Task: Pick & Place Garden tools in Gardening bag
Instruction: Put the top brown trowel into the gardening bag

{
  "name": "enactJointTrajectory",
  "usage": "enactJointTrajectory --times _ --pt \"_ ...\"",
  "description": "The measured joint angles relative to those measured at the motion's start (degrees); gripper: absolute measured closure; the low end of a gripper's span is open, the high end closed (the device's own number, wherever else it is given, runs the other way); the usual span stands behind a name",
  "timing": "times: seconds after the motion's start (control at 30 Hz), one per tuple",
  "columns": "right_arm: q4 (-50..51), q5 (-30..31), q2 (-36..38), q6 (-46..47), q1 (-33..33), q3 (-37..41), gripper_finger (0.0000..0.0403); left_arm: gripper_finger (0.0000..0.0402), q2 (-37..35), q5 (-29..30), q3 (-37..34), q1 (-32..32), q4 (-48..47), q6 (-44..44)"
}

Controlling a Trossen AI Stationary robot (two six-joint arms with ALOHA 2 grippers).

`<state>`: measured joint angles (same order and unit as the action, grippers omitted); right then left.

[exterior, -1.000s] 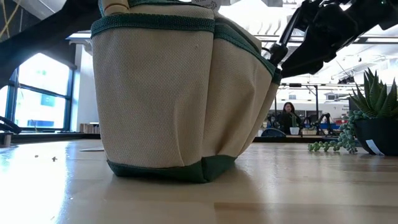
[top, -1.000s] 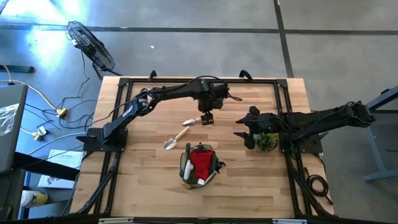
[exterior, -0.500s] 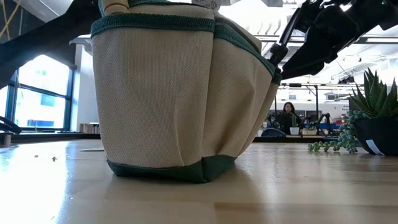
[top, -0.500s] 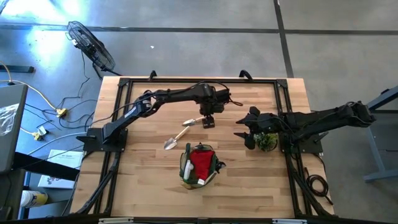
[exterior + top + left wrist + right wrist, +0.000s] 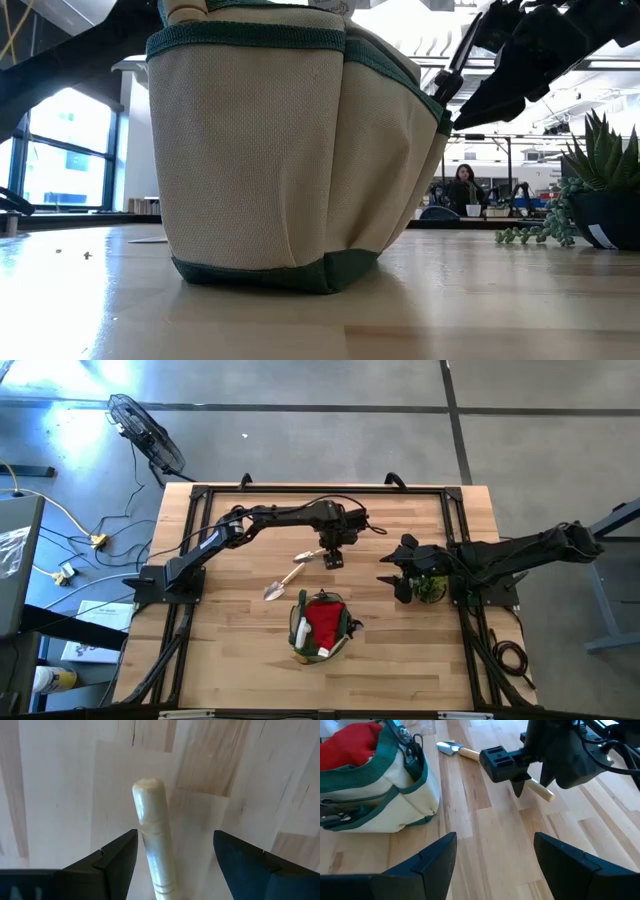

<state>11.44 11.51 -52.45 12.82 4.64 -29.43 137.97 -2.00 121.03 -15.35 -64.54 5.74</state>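
A wooden-handled tool lies flat on the table, its metal head toward the left. My left gripper points down over its handle, open; the handle's free end shows between the two fingers, which stand on either side of it. A second trowel lies nearer the bag. The gardening bag stands upright near the front, with a red bundle inside. My right gripper waits open at the right.
A potted plant stands beside my right arm; in the low view its trailing sprig lies on the table. The bag's wall fills most of the low view. Bare wood lies between the bag and my right gripper.
My left gripper has sunk toward the table over the tool's wooden handle, still pointing down and still open. The tools and the bag have stayed where they were.
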Motion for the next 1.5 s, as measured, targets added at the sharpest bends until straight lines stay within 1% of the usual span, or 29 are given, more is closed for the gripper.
enactJointTrajectory --times 0.13,0.27,0.43,0.6,0.77,0.87,0.97,1.07,1.1,1.13,1.2,1.37,1.5 --pt "0.0 0.2 0.0 0.0 0.0 0.0 0.0147 0.0157 0.2 1.1 -0.2 0.0 0.2 -1.0" --pt "0.0 0.2 0.0 -0.1 0.0 0.0 0.0147 0.0186 0.7 1.2 -0.1 0.0 -0.6 -4.5" --pt "-0.3 0.3 -0.1 -0.4 0.0 0.1 0.0147 0.025 0.4 1.9 -2.5 0.0 1.1 -5.1" --pt "-2.4 0.3 -0.2 0.3 0.0 2.1 0.0147 0.0342 0.4 2.0 -3.2 0.0 1.2 -6.0" --pt "-5.7 0.1 -0.2 0.4 0.0 4.7 0.0147 0.0339 0.6 2.9 -2.2 0.7 0.6 -6.0" --pt "-6.6 0.0 -0.2 0.8 0.0 5.2 0.0147 0.0339 1.1 6.3 0.2 1.7 -1.4 -4.9" --pt "-7.4 -1.2 -0.2 1.1 0.0 5.2 0.0147 0.0339 1.6 9.1 4.7 2.9 -5.6 -3.9" --pt "-8.4 -2.0 -0.2 1.1 0.0 5.2 0.0147 0.0339 1.3 13.3 12.9 4.3 -11.7 -3.1" --pt "-8.8 -2.5 -0.2 1.1 0.0 5.2 0.0147 0.0339 0.7 14.9 14.1 4.8 -12.9 -3.0" --pt "-9.2 -2.9 -0.2 1.1 0.0 5.2 0.0147 0.0339 -1.5 16.4 12.5 5.5 -11.4 -2.5" --pt "-10.1 -3.7 -0.2 1.1 0.3 5.2 0.0147 0.0339 -5.1 17.0 10.4 6.3 -10.7 -0.9" --pt "-12.0 -4.4 -0.2 1.1 1.1 5.2 0.0147 0.0339 -13.2 16.3 11.7 7.6 -10.5 -5.8" --pt "-14.1 -4.5 -0.2 1.2 1.9 5.2 0.0147 0.0339 -19.5 14.6 13.2 9.5 -9.1 -6.1"
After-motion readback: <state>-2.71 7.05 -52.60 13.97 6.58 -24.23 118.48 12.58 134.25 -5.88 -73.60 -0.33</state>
